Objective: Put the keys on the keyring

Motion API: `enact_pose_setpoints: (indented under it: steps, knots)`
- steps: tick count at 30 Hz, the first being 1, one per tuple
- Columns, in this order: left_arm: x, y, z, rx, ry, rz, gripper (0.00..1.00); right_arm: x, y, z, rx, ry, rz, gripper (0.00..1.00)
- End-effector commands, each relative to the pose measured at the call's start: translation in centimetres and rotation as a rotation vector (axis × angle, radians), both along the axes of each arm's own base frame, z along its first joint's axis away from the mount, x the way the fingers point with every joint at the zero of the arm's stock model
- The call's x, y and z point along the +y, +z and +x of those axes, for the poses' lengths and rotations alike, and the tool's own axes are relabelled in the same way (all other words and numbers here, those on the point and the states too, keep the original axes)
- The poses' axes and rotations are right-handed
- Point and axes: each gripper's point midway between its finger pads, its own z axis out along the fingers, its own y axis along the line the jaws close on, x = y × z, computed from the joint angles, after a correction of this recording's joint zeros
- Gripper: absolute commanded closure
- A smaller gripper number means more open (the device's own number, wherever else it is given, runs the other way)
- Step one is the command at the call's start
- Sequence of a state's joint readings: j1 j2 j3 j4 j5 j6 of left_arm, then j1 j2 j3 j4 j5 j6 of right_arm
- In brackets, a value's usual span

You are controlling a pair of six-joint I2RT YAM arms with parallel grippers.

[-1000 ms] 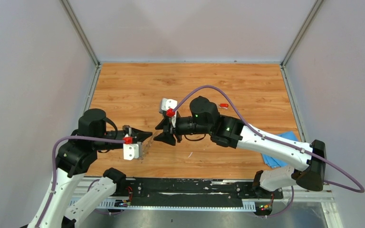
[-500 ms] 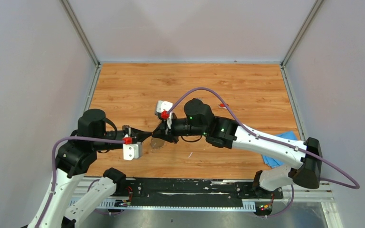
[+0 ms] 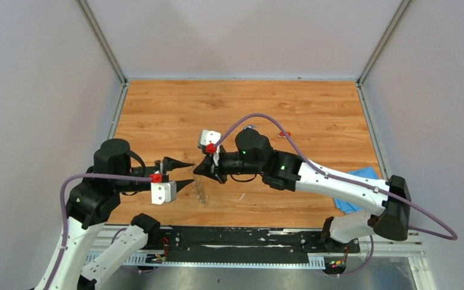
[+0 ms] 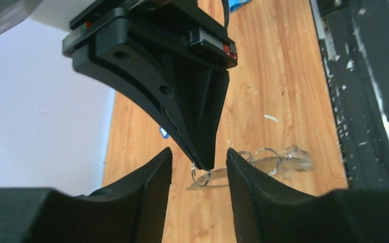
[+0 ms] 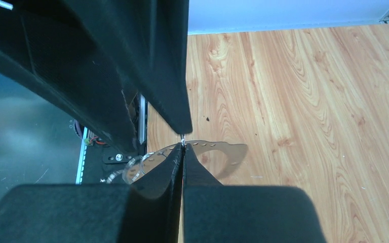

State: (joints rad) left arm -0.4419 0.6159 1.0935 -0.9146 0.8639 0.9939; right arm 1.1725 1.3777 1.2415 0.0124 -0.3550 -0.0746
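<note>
Handover, one: left gripper [image 3: 185,174], fingers now apart and drawn back, has released the keyring [image 5: 218,149], which hangs over the table [image 3: 314,109] from the clamped right gripper [image 5: 183,147]; red key [image 3: 284,133] lies unthreaded.

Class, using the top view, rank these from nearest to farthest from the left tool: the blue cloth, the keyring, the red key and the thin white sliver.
1. keyring, just right of the left tool.
2. thin white sliver, further right, on the near side.
3. red key, right and towards the back.
4. blue cloth, far right, partly under the right arm.
</note>
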Motion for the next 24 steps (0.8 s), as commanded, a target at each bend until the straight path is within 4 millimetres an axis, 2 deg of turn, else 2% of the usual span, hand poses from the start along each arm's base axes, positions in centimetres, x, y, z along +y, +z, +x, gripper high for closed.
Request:
enact_pose_setpoints:
  steps: [1, 4, 7, 12, 17, 20, 24]
  knots:
    - [-0.1, 0.9, -0.9, 0.098, 0.018, -0.046, 0.46, -1.1, 2.3, -1.2, -0.05, 0.022, 0.092, 1.0]
    - [0.1, 0.8, -0.7, 0.151, 0.062, -0.052, 0.39, -1.9, 2.4, -1.8, -0.051, 0.04, 0.106, 1.0]
    - [0.2, 0.6, -0.7, 0.191, 0.082, -0.057, 0.39, -2.8, 2.6, -2.5, -0.057, 0.054, 0.137, 1.0]
    - [-0.4, -0.5, -0.8, 0.288, 0.071, -0.055, 0.53, -4.0, 3.2, -3.7, -0.079, 0.1, 0.201, 1.0]
    - [-1.6, -0.1, -1.5, 0.412, -0.001, -0.074, 0.58, -4.6, 3.9, -4.4, -0.114, 0.123, 0.256, 1.0]
    - [-2.0, 0.0, -2.3, 0.412, -0.065, -0.082, 0.59, -4.6, 4.1, -4.3, -0.131, 0.125, 0.273, 1.0]
    - [-2.1, 0.1, -2.3, 0.415, -0.079, -0.083, 0.65, -4.4, 4.2, -4.3, -0.137, 0.129, 0.281, 1.0]
